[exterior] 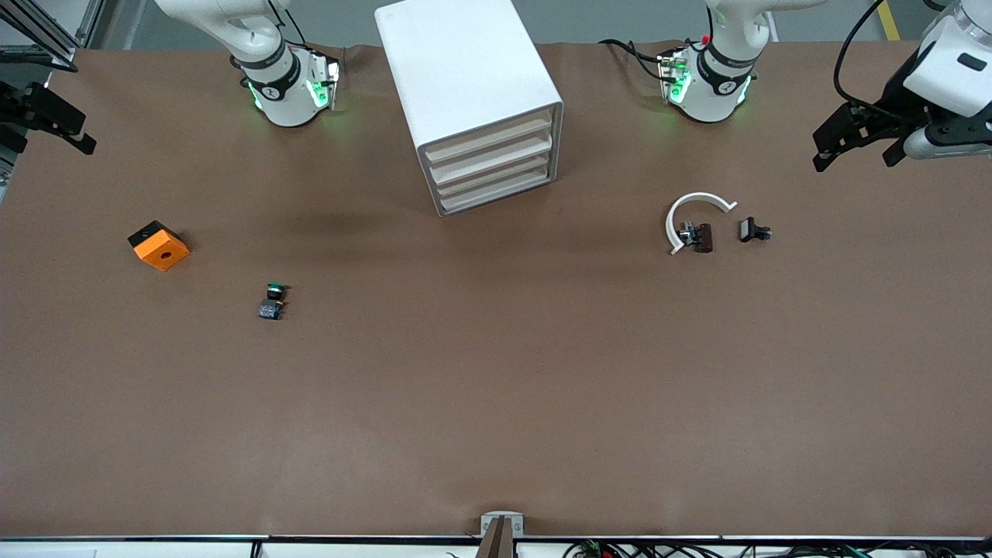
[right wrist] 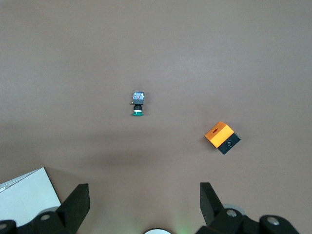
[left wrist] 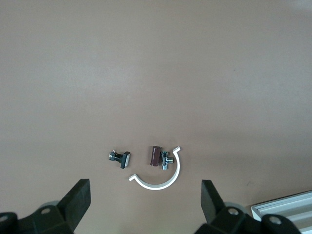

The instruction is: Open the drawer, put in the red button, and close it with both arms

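Note:
The white drawer cabinet [exterior: 465,85] stands at the back middle with all its drawers shut. A small dark red piece with metal fittings, which I take for the red button [exterior: 700,236], lies inside a white C-shaped ring [exterior: 695,206] toward the left arm's end; it also shows in the left wrist view [left wrist: 155,156]. The green-capped button [exterior: 271,301] lies toward the right arm's end. My left gripper [exterior: 856,155] hangs open and empty over the table's left-arm end [left wrist: 146,204]. My right gripper [exterior: 46,124] hangs open and empty over the opposite end [right wrist: 145,204].
An orange and black block [exterior: 159,245] lies near the right arm's end, also in the right wrist view [right wrist: 222,137]. A small black piece with a metal stud [exterior: 753,230] lies beside the ring. The cabinet's corner shows in both wrist views [left wrist: 287,212] [right wrist: 24,195].

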You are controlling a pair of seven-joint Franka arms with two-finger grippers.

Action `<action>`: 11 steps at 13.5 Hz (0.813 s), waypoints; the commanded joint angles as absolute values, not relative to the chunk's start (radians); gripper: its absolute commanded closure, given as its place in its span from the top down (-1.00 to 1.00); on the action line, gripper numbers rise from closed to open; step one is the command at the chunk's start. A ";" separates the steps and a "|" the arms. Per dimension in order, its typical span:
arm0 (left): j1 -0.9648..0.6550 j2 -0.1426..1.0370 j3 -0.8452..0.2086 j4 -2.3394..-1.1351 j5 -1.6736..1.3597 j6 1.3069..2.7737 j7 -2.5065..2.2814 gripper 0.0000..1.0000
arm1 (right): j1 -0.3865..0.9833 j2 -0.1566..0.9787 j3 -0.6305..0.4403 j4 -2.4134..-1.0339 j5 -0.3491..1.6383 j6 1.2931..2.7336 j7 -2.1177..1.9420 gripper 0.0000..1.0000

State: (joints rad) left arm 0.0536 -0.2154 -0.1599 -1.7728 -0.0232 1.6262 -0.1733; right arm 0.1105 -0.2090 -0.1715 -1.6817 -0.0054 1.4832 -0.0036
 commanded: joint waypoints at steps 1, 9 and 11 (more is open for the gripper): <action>0.072 -0.178 -0.164 -1.726 -0.006 1.615 -0.150 1.00 | 0.098 -0.199 -0.166 -1.658 -0.026 1.456 -0.009 1.00; 0.089 -0.143 -0.166 -1.671 0.017 1.525 -0.149 1.00 | 0.103 -0.186 -0.164 -1.651 -0.075 1.428 -0.009 1.00; 0.089 -0.144 -0.167 -1.669 0.017 1.500 -0.149 1.00 | 0.103 -0.186 -0.163 -1.651 -0.075 1.427 -0.009 1.00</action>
State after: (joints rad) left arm 0.0830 -0.1494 -0.1583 -1.6951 -0.0061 1.5369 -0.1718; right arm 0.1105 -0.1991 -0.1724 -1.6807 -0.0555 1.4487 -0.0036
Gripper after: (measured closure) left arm 0.000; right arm 0.000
